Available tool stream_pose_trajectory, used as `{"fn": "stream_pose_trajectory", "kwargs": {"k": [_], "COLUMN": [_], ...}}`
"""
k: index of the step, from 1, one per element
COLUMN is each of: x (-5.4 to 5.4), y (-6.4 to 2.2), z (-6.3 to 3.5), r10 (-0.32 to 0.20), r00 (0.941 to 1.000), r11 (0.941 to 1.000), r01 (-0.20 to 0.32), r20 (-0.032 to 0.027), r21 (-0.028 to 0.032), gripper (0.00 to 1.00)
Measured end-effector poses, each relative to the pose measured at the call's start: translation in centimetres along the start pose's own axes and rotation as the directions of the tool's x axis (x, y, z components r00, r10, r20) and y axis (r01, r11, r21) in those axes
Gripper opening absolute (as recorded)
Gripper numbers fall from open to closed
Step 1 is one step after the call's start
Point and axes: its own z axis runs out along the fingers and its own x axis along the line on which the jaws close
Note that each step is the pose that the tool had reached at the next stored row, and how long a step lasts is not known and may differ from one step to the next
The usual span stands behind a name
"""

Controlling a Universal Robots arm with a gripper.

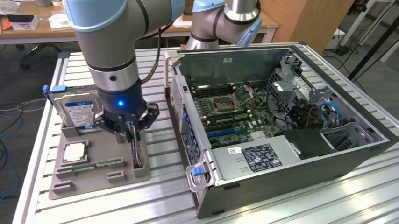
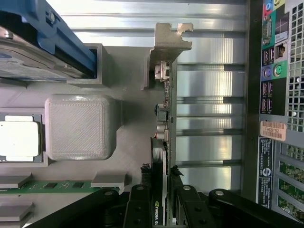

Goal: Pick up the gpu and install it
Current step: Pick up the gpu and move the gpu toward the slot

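Note:
The gpu [image 1: 137,150] stands on edge in a slot at the side of the grey holder tray [image 1: 93,181] nearest the computer case. In the wrist view the gpu [image 2: 164,118] runs as a thin green card with small components, ending in a silver bracket [image 2: 172,35]. My gripper [image 1: 134,129] reaches straight down over it. Its black fingers [image 2: 140,202] press on both faces of the card, so the gripper [image 2: 160,202] is shut on the gpu's black cooler end. The card's lower edge still sits in the tray.
The open computer case [image 1: 293,161] lies on the exterior view's right, with its motherboard [image 1: 231,112] exposed. The tray also holds a blue-labelled hard drive [image 1: 78,111], a processor chip [image 1: 74,151] and a memory stick [image 1: 96,164]. The slatted metal table [image 1: 168,196] lies under everything.

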Motion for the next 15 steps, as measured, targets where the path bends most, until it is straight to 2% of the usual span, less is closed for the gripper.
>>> {"fn": "stream_pose_trajectory", "kwargs": {"k": [15], "x": [-0.1], "y": [0.01], "z": [-1.46], "r10": [0.000], "r00": [1.0000], "r11": [1.0000], "r01": [0.000], "r20": [-0.0011], "r21": [0.0000], "gripper": [0.26]}}
